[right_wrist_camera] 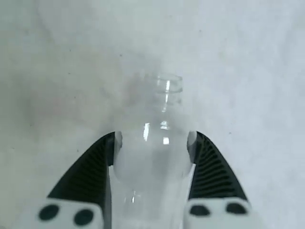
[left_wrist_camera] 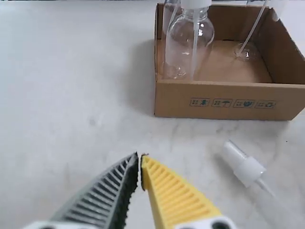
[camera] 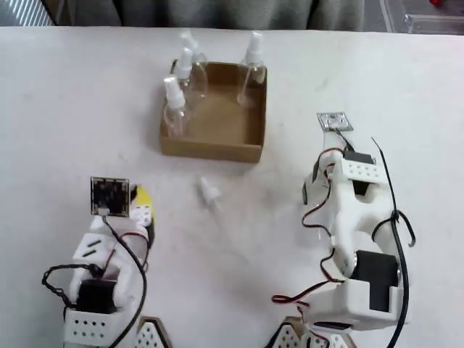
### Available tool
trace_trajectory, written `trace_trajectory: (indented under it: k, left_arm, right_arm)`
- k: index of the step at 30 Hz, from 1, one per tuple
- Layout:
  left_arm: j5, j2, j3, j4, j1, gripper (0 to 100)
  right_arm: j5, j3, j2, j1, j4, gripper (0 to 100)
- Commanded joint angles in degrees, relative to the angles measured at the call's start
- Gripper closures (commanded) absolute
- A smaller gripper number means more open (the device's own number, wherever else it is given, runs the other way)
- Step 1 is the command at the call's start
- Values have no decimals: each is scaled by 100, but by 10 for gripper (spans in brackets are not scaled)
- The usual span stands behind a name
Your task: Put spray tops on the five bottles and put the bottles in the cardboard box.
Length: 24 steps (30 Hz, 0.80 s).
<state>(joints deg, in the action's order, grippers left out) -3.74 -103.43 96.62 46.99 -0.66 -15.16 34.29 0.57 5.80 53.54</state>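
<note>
The cardboard box stands at the middle back of the table. Several clear bottles with white spray tops stand upright inside it. One loose white spray top lies on the table just in front of the box. My left gripper is shut with nothing in it, low over the table, short of the spray top and to one side of it. My right gripper is shut on a clear bottle that has an open threaded neck and no top.
The right arm stands to the right of the box, the left arm at the front left. Bare white table lies between them around the spray top. A clear plastic container sits beyond the far right edge.
</note>
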Motion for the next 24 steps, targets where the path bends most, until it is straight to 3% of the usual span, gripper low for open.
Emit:
trace_trajectory:
  k: [1, 11, 16, 24]
  left_arm:
    - [-88, -48, -457, 26, 66, 976]
    - [-97, 251, -1081, 580, 418, 976]
    - [-105, 1754, -2101, 536, 479, 976]
    - [-167, 4312, -3640, 545, 1262, 976]
  right_arm:
    - [53, 18, -40, 66, -145, 982]
    - [53, 18, -31, 84, -154, 982]
    - [53, 18, -31, 84, -154, 982]
    - [53, -9, 48, 145, -154, 982]
